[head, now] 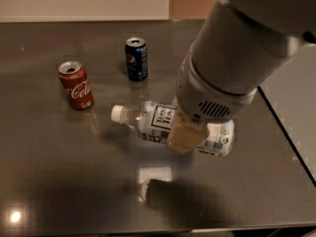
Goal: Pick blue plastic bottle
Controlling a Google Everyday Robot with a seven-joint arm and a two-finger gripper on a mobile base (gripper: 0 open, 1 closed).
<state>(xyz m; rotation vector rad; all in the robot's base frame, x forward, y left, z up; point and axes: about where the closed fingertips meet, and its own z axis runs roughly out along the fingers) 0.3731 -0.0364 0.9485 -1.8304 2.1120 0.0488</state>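
Note:
The blue plastic bottle (153, 120) is clear with a small white cap and a white and pale-blue label with a dark square logo. It hangs on its side above the dark table, cap to the left. My gripper (185, 135) is shut on the bottle's middle, one tan finger (183, 138) across the label. The big white arm comes down from the upper right and hides part of the bottle. The bottle's shadow lies on the table below it.
A red Coca-Cola can (76, 84) stands at the left. A dark blue Pepsi can (136, 58) stands behind the bottle. The dark reflective table (59, 181) ends at the right edge near a pale floor strip (291, 107).

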